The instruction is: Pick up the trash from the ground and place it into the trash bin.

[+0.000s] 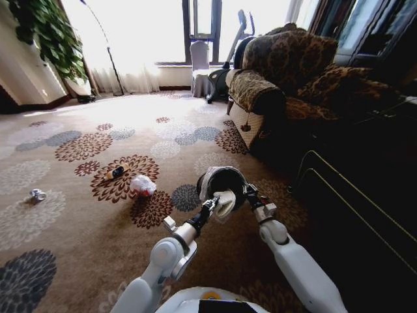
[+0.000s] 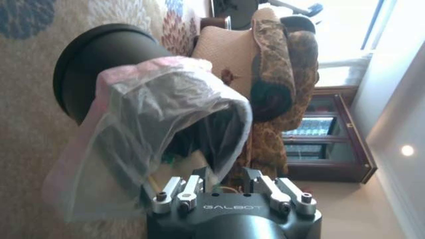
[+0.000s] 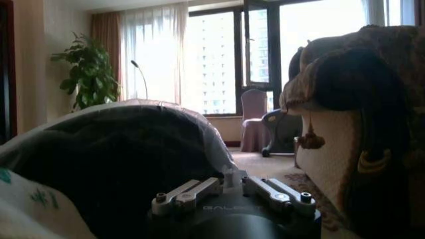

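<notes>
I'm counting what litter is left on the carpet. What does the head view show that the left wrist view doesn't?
Head view alone: three pieces on the floral carpet, a pink-white bag, a small dark bottle-like piece and a silvery foil ball, plus the right gripper at the bin's rim. Both: a wooden glass-fronted cabinet, the round black trash bin with its pale plastic liner, the left gripper letting go of a pale piece of trash at the bin's mouth, and the patterned armchair.

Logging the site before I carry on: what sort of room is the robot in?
Probably a living room or hotel lounge: floral carpet, a patterned upholstered armchair, sheer-curtained windows and a potted plant.
</notes>
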